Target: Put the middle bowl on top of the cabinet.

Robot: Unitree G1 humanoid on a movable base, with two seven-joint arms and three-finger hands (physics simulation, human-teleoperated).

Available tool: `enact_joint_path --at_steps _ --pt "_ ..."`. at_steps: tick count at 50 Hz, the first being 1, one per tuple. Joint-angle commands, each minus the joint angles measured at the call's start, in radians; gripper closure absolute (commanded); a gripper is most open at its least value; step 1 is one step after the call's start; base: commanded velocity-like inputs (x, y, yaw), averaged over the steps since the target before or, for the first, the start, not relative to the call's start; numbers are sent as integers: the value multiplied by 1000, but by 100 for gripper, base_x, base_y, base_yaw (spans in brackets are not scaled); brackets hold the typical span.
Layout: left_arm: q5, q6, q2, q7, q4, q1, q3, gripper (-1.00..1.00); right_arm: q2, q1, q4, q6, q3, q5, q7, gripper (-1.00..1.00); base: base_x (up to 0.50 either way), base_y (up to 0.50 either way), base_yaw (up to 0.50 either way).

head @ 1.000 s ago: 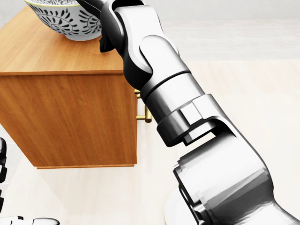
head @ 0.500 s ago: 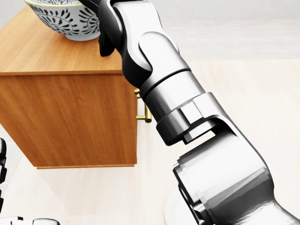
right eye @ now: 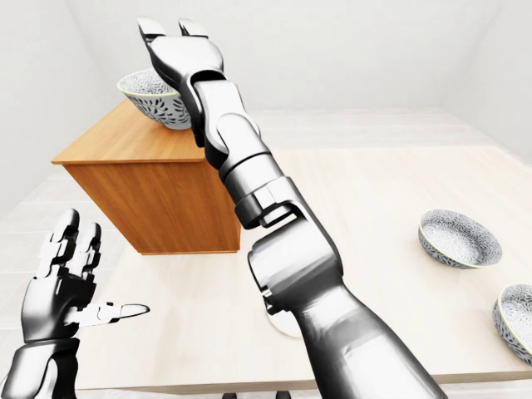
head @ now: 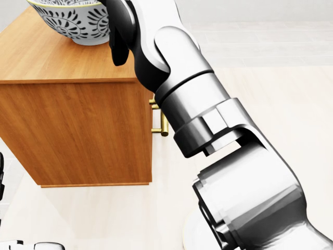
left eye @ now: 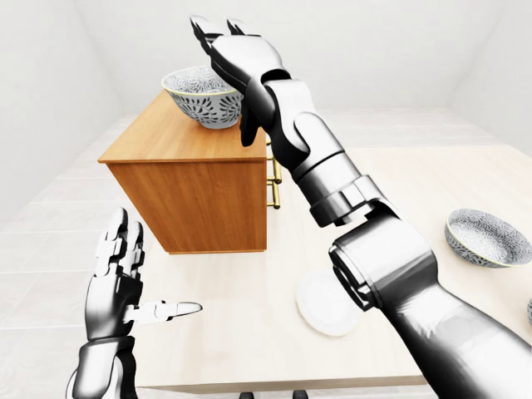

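A white bowl with a dark leaf pattern [left eye: 202, 96] stands upright on top of the wooden cabinet [left eye: 195, 191], near its far edge. My right hand [left eye: 218, 32] is raised just above and to the right of the bowl, fingers spread open and pointing up, holding nothing. Its wrist covers the bowl's right rim. In the head view only the bowl's lower half [head: 73, 22] shows at the top left, with my forearm filling the middle. My left hand [left eye: 150, 274] hovers open at the lower left, palm turned inward and empty.
The cabinet sits on a pale table [left eye: 249, 324] and has brass handles [head: 160, 125] on its right face. A white plate [left eye: 322, 306] lies beside my right forearm. Two more patterned bowls [right eye: 459, 237] [right eye: 517, 320] rest at the table's right side.
My right forearm has shifted slightly up and to the right in the head view. The bowl on the cabinet has stayed put.
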State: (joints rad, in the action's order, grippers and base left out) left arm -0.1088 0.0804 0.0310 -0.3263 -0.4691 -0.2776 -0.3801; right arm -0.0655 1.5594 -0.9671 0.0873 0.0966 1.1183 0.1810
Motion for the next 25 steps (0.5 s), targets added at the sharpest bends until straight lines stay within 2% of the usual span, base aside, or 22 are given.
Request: enact_joint_path --at_steps 1,7,25 --pt "0 -4 2 -2 -10 -1 -2 -100 11 8 10 0 -3 -3 8 -100 0 0 0" --pt "-4 -9 4 -4 -19 -5 -4 -100 24 -2 26 0 11 20 -1 -100 0 0 0" --pt "-6 -6 4 -7 -7 8 -1 -100 78 -24 97 0 -18 33 43 -100 0 0 0"
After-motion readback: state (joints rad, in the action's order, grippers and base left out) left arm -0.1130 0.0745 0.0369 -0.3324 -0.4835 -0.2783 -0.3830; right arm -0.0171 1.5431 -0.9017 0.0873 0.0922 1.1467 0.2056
